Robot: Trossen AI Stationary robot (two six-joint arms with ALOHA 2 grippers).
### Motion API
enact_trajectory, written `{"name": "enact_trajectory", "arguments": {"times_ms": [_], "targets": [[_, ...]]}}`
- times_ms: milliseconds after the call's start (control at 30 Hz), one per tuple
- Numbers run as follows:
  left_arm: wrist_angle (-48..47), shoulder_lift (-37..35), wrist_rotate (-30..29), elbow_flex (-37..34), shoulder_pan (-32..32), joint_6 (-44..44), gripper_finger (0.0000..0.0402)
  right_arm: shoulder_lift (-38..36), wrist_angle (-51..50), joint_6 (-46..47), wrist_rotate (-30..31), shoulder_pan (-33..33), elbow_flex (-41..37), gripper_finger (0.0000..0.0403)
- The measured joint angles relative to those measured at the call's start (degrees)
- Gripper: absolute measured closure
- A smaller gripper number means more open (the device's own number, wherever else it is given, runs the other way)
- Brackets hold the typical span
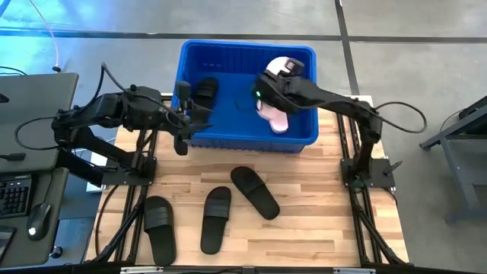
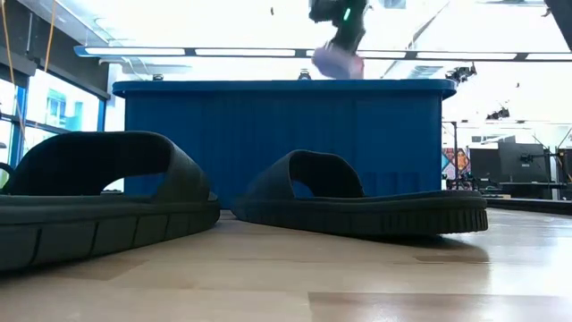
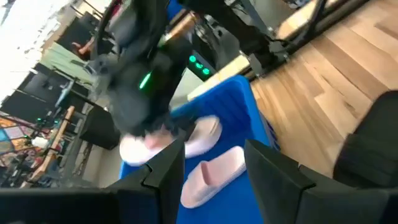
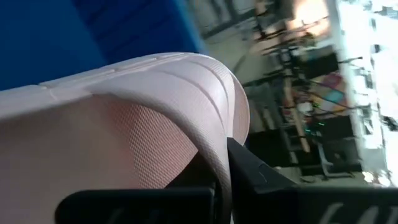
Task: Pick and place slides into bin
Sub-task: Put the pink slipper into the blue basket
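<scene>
The blue bin [image 1: 304, 141] stands at the table's far middle. My right gripper [image 1: 265, 97] is over the bin's right half, shut on a light pink slide [image 2: 338, 63] that hangs just above the rim. A second pink slide [image 3: 214, 174] lies in the bin below it, and a black slide [image 1: 205, 91] lies in the bin's left half. Three black slides [image 1: 160, 228] [image 1: 215, 219] [image 1: 255, 192] lie sole-down on the table in front. My left gripper [image 1: 183, 129] is open and empty at the bin's near left corner. My right gripper holds the pink slide by the edge of its wide strap [image 4: 214, 106]. One dark finger [image 4: 249, 174] lies against the strap's outer side, and the other is mostly hidden by the slide. The fingers come from above. The slide hangs below them, clear of the bin's floor.
The bin's thick rim [image 2: 277, 88] stands well above the table. Bare wood lies to the right of the three black slides [image 1: 327, 221]. A keyboard and mouse [image 1: 38, 217] sit on a desk off the table's left edge.
</scene>
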Motion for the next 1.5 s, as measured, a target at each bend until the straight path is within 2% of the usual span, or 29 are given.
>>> {"name": "enact_trajectory", "arguments": {"times_ms": [100, 200, 300, 400, 533, 633, 800, 1000, 1200, 1367, 1500], "targets": [[-1.1, 0.6, 0.0, 0.0, 0.0, 0.0, 0.0245, 1.9, 12.9, -8.1, -5.6, -4.8, -6.8, 0.0403], [-2.0, 1.1, 0.0, 0.0, 0.0, 0.0, 0.0245, 3.0, 24.1, -13.1, -6.6, -7.7, -14.3, 0.0403], [-3.2, 1.4, -0.1, 0.0, 0.0, 0.0, 0.0245, 3.0, 32.9, -18.0, -11.4, -9.6, -21.4, 0.0403], [-3.2, 1.2, -0.1, 0.0, 0.0, 0.0, 0.0245, 3.0, 39.6, -19.9, -13.9, -11.1, -27.6, 0.0403], [-2.7, 1.3, 0.0, 0.0, 0.0, -0.7, 0.0245, 2.9, 46.0, -24.6, -23.4, -12.8, -33.4, 0.0403], [-2.6, 1.3, -0.1, 0.0, 0.0, -1.3, 0.0245, 2.7, 50.4, -27.0, -27.0, -13.4, -36.6, 0.0400], [-1.9, 1.3, 0.0, 0.0, 0.0, -1.4, 0.0245, 2.7, 51.9, -27.3, -28.0, -13.5, -37.6, 0.0362], [-1.7, 1.3, 0.0, 0.0, 0.0, -1.4, 0.0245, 2.8, 51.9, -25.2, -28.9, -13.5, -37.1, 0.0277], [-1.7, 1.3, 0.0, 0.0, 0.0, -1.4, 0.0245, 2.6, 51.8, -18.1, -26.9, -13.1, -37.1, 0.0204], [-1.9, 1.7, 0.0, 0.0, 0.0, -1.4, 0.0245, 0.1, 50.9, -19.7, -21.6, -11.0, -37.2, 0.0184], [-3.1, 2.1, 0.0, 0.1, 0.0, -1.4, 0.0245, -5.0, 47.7, -20.0, -21.7, -8.0, -37.2, 0.0183]]}}
